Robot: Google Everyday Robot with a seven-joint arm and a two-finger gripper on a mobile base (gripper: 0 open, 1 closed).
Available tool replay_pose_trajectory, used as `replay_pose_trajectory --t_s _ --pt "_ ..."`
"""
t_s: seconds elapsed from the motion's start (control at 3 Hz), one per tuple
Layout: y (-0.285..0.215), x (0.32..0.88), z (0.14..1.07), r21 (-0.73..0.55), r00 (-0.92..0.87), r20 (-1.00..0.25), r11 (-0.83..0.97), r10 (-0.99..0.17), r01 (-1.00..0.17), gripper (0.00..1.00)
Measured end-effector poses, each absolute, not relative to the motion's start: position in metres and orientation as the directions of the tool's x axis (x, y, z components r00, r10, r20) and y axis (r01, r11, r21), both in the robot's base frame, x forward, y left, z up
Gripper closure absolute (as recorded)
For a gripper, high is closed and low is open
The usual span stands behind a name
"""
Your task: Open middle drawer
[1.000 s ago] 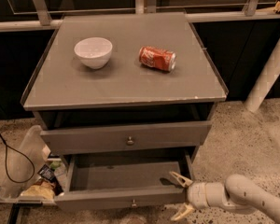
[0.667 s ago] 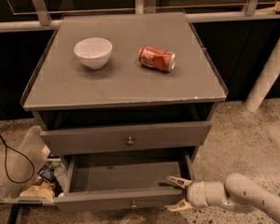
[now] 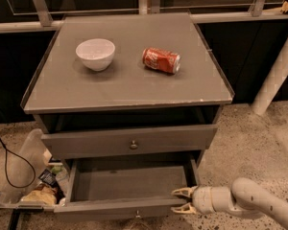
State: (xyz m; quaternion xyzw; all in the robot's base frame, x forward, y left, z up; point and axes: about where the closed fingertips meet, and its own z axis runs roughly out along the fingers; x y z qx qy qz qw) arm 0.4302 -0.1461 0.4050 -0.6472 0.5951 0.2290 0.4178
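Observation:
A grey cabinet (image 3: 129, 87) has a drawer with a round knob (image 3: 133, 144) under its top, standing slightly out. The drawer below it (image 3: 129, 183) is pulled far out and its inside looks empty; its front panel (image 3: 115, 209) is at the bottom edge of the view. My gripper (image 3: 176, 200) comes in from the lower right on a white arm (image 3: 249, 202). It is at the right end of the pulled-out drawer's front, open, with one finger above and one below the front's top edge. It holds nothing.
A white bowl (image 3: 95, 53) and a red soda can (image 3: 161, 60) lying on its side are on the cabinet top. A clear bin (image 3: 24, 176) with snack packs and a black cable (image 3: 7, 162) are on the floor to the left. A white post (image 3: 276, 75) stands to the right.
The gripper's fingers have drawn closer together and the gripper has shifted slightly left toward the drawer front. The lower drawer has moved slightly further out.

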Motion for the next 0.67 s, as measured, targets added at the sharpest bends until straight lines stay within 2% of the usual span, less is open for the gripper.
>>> replay_pose_trajectory --t_s 0.33,0.67 --pt "-0.1485 0.4184 0.4018 -0.274 0.196 -0.791 0.049 -0.58 -0.961 1.0" --pt "-0.1485 0.4183 0.4054 -0.274 0.196 -0.791 0.049 -0.58 -0.961 1.0"
